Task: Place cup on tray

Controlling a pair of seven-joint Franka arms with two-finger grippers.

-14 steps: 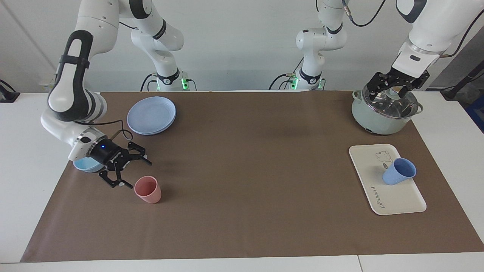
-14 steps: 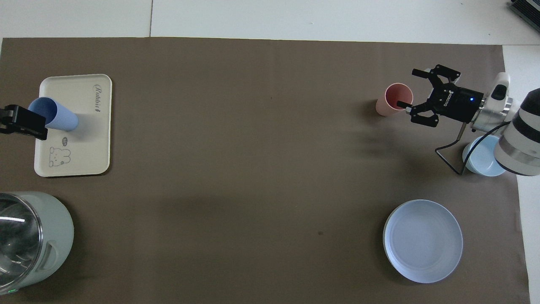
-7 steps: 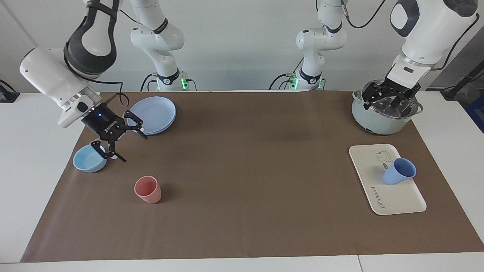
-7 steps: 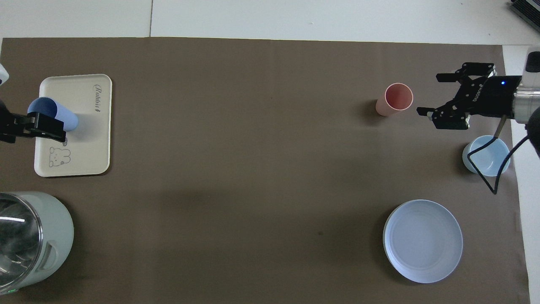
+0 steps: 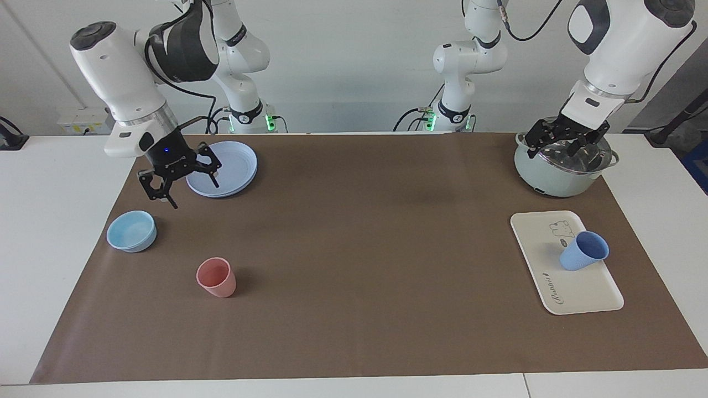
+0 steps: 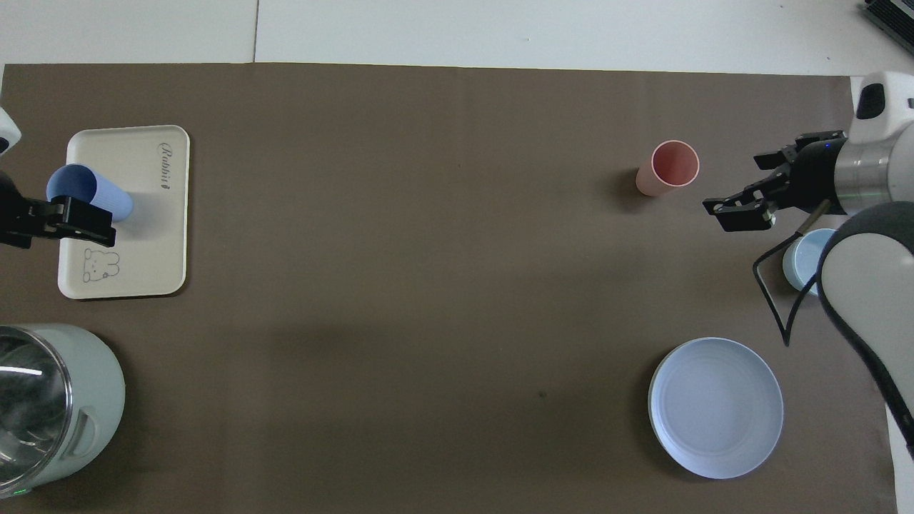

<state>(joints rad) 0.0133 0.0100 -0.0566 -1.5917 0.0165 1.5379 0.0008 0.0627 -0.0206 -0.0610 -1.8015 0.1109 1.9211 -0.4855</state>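
The periwinkle cup (image 5: 582, 251) sits on the cream tray (image 5: 539, 251), upright, at the left arm's end of the bench (image 5: 33, 232), and nothing is touching it. The tray, with its small bear drawing and script lettering, lies on the brown mat (image 5: 359, 249) at that same end, farther from the robots than the pale green pot (image 5: 547, 174) with the glass lid (image 5: 572, 152).

Left gripper (image 5: 564, 142) hangs in the air high over the tray, fingers spread apart, holding nothing. In the overhead view only its dark tip (image 6: 68, 221) pokes in at the edge, overlapping the cup from above, but the facing view shows it well above cup and tray.

Over at the right arm's end, the right gripper (image 5: 182, 182) is up off the mat, fingers wide apart and empty, hovering well away from the round blue plate (image 5: 229, 166). The light-blue bowl (image 5: 131, 231) rests on the mat farther from the robots than that plate, near the mat's edge. The pink cup (image 5: 217, 277) stands upright, farther out again than the bowl and a little more toward the middle, untouched
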